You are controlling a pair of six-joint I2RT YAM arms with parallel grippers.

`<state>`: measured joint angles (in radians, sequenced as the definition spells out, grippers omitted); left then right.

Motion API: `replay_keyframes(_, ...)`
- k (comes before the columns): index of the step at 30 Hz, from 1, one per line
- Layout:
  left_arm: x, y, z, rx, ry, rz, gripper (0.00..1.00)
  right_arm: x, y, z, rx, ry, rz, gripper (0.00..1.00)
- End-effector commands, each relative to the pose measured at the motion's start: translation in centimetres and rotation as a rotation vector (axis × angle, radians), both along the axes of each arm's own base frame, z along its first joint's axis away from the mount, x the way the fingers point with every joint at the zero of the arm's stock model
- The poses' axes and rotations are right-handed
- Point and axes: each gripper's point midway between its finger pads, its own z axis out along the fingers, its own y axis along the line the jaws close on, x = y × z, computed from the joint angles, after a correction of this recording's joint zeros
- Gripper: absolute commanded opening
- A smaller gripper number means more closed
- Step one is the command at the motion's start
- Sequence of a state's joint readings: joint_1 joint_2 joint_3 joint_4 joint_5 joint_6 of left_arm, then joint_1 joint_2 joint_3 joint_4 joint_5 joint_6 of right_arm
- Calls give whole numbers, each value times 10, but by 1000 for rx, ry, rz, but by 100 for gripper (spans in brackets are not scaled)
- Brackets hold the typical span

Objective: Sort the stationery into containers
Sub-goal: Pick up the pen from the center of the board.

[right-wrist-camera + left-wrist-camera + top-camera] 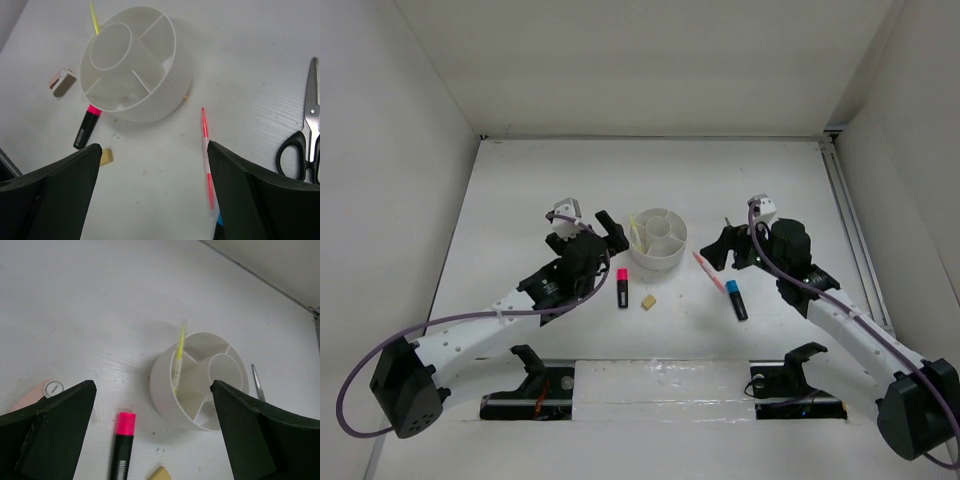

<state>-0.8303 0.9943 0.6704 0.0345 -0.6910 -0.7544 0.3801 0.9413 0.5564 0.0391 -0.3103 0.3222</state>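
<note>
The left arm (pixel 470 335) and right arm (pixel 850 325) share white link shells, black joint housings and bulky black bases. A purple cable (pixel 367 362) trails along each. A small white camera block (pixel 565 209) caps each wrist. The jaws are matte black wedges.

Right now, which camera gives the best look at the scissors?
The right wrist view: the scissors show both blades and black handles. The left wrist view catches only a blade tip; from the top view I cannot make them out.

Thin yellow pen (pixel 638 235) in left wedge of round white plastic organizer (pixel 658 262), pink-capped black marker (pixel 622 288) and tan cube eraser (pixel 648 300) before it, thin pink pen (pixel 707 271) to its right.
</note>
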Motion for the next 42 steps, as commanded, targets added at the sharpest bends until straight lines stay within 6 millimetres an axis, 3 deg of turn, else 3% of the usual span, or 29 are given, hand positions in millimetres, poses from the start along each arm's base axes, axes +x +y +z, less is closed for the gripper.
replay_keyframes(1,-8,20,-4,-35,74,65,100,2,-9,-18,-65,23,-18,89)
replay_keyframes(4,-11,23,-7,-17,99,69,100,4,-15,-36,-97,81,-55,89)
replay_keyframes(5,-13,24,-9,-15,109,73,100,4,-19,-50,-129,135,-73,88)
replay_keyframes(8,-13,25,-1,-13,111,73,100,10,-21,-71,-188,221,-85,84)
replay_keyframes(12,-17,10,4,-9,115,-34,100,8,-21,-94,-299,331,-93,79)
replay_keyframes(17,-19,1,12,-29,109,-84,100,6,-23,-95,-441,326,-141,79)
replay_keyframes(21,-21,-1,12,-42,97,-108,100,3,-13,-94,-476,309,-95,73)
replay_keyframes(23,-21,-1,12,-48,90,-109,100,2,-12,-100,-503,324,-94,64)
replay_keyframes(28,-24,0,14,-50,83,-121,100,1,1,-115,-540,358,-46,61)
replay_keyframes(30,-28,1,8,-49,90,-129,100,4,0,-119,-554,364,-54,61)
replay_keyframes(35,-28,-3,18,-75,51,-158,100,4,-4,-120,-573,364,-80,58)
replay_keyframes(42,-29,-8,16,-80,52,-188,100,-1,-5,-140,-618,432,-62,54)
